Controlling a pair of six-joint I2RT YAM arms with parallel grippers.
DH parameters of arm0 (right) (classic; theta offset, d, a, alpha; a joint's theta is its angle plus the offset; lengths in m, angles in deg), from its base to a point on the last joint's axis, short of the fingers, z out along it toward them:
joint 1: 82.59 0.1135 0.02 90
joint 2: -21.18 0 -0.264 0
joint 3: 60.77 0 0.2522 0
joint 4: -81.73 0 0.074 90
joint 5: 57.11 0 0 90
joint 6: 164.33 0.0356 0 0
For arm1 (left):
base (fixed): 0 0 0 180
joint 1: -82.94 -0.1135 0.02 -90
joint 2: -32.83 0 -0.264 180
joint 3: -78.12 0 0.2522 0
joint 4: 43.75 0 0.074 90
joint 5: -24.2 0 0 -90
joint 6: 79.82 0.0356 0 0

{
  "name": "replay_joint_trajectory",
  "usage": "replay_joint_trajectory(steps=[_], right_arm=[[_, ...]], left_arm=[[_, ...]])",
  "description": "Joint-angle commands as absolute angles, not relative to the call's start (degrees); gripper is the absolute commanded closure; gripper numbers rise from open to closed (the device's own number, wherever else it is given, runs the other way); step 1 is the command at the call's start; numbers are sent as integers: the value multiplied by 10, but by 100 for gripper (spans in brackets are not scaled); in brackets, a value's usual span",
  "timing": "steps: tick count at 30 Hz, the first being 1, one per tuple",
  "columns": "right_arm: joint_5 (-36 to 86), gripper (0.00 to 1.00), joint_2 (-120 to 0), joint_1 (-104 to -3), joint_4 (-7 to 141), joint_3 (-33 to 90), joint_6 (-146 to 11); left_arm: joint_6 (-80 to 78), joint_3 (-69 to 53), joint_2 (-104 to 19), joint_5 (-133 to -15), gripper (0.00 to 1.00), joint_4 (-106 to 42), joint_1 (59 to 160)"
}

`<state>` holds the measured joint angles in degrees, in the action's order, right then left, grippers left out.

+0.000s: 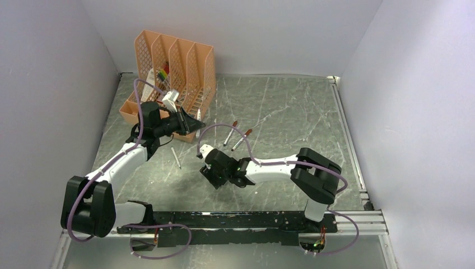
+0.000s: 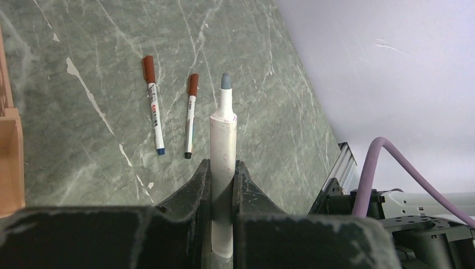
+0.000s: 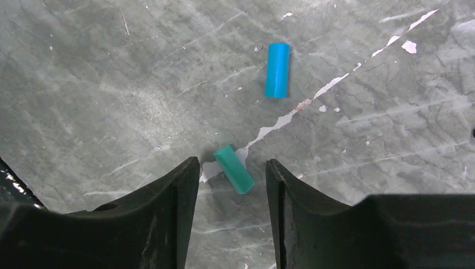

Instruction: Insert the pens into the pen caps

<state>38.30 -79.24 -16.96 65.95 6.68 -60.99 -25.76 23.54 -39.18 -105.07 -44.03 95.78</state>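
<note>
In the left wrist view the left claw (image 2: 222,171) covered the sides of the pen (image 2: 223,140)'s lower barrel, and the rack (image 2: 10,162) was cut off by the left edge. Print on the red-capped pens (image 2: 154,112) was too small to read. From the top, neither the teal cap (image 3: 233,168) nor the blue cap (image 3: 277,69) could be made out by the right claw (image 1: 210,171)
</note>
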Motion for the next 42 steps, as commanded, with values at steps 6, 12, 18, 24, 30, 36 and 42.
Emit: replay_joint_trajectory(steps=[6,12,18,24,30,36,42], right_arm=[[435,61,-801,-148,629,74,-614],[442,67,-810,-146,645,64,-599],[439,61,-821,-145,659,69,-596],[437,66,-831,-144,652,76,-600],[458,93,-819,-144,653,61,-584],[495,100,-803,-149,611,87,-521],[501,100,-752,-184,588,90,-426]], left_arm=[[-248,230,-384,-1064,93,-441,952],[-248,229,-383,-1069,93,-438,952],[-239,220,-382,-1075,93,-421,952],[-235,223,-379,-1073,93,-413,952],[-238,223,-383,-1076,93,-419,952],[-264,232,-387,-1098,93,-450,952],[-301,255,-391,-1121,93,-508,952]])
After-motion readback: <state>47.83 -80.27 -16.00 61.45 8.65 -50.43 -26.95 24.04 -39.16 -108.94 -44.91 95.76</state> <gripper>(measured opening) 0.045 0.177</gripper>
